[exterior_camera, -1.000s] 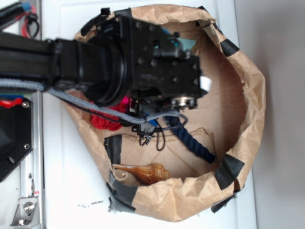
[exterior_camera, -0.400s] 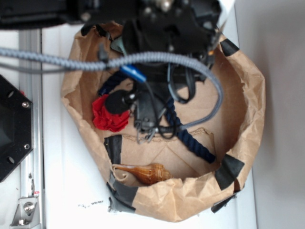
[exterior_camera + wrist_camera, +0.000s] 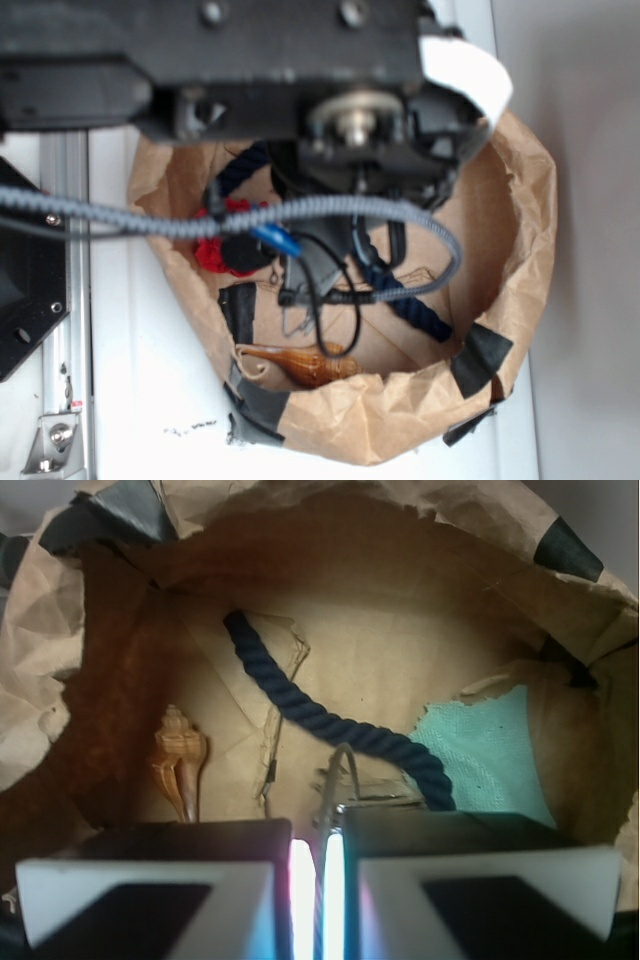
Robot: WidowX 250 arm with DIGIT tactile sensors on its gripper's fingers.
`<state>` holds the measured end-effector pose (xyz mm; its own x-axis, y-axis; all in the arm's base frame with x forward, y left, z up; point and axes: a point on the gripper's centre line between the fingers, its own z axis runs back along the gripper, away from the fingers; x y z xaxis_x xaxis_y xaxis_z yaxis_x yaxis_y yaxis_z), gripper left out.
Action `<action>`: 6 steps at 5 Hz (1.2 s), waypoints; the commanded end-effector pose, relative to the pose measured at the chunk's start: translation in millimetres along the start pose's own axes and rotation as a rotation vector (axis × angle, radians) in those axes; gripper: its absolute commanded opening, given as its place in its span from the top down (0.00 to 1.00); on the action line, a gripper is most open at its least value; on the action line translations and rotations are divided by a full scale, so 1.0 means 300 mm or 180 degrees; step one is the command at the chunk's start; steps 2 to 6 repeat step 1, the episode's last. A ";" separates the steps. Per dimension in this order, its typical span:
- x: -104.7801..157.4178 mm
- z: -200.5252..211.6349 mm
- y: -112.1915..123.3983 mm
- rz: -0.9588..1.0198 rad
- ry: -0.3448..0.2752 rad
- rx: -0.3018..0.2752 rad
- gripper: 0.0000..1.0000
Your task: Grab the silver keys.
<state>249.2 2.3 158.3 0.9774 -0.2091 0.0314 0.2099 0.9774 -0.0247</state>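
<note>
Brown paper bag point(image 3: 330, 520), taped at the rim, is seen holding: navy rope point(image 3: 300, 705); teal cloth point(image 3: 490, 755); brown seashell point(image 3: 180, 760). Gripper point(image 3: 318, 865) is closed on the silver keys point(image 3: 345, 785) (ring pinched between the pads), beside the rope.

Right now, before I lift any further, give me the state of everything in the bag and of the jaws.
gripper: jaws nearly closed, pinching metal.
silver keys: ring caught between the jaws, keys dangling above the bag floor.
navy rope: slack, lying across the floor, passing by the keys.
brown seashell: lying flat near the wall, untouched.
teal cloth: flat on the floor.
red fabric flower: resting inside, partly hidden by cables.
paper bag: open, rim rolled and taped.
</note>
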 end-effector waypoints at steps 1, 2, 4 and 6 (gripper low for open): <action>0.020 0.024 -0.036 -0.0197 -0.0219 0.0145 1.00; 0.020 0.024 -0.036 -0.0197 -0.0219 0.0145 1.00; 0.020 0.024 -0.036 -0.0197 -0.0219 0.0145 1.00; 0.020 0.024 -0.036 -0.0197 -0.0219 0.0145 1.00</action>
